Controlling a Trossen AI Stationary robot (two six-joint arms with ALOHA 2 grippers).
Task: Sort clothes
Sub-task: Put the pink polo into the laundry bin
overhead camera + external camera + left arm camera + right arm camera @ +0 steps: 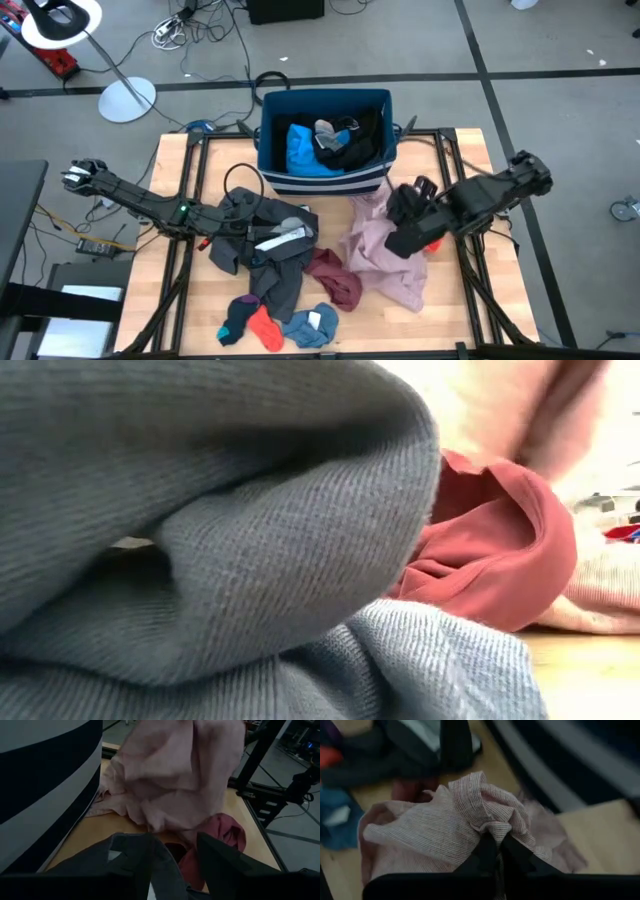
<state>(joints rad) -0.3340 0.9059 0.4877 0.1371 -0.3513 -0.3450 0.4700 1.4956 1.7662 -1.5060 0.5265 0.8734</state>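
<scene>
The right pincer (408, 225) sits just in front of the blue striped bin (325, 180), toward the bin's right corner, its fingers pressed together on a bunched fold of the pale pink garment (455, 820). That garment (375, 250) spreads over the desk (470, 300) from the bin's front wall outward. The left pincer (262, 235) is held up in front of the bin's left half, above the dark grey garment (255, 250); its fingers (220, 857) are spread, with grey cloth lying below them, not pinched. The maroon garment (335, 275) lies between the grey and pink ones, touching both. Farther from the bin, at the desk's front edge, lie small pieces: a black one (238, 318), an orange-red one (265, 328) and a grey-blue one (312, 325). Inside the bin are a bright blue garment (305, 150) and a black garment (355, 140).
</scene>
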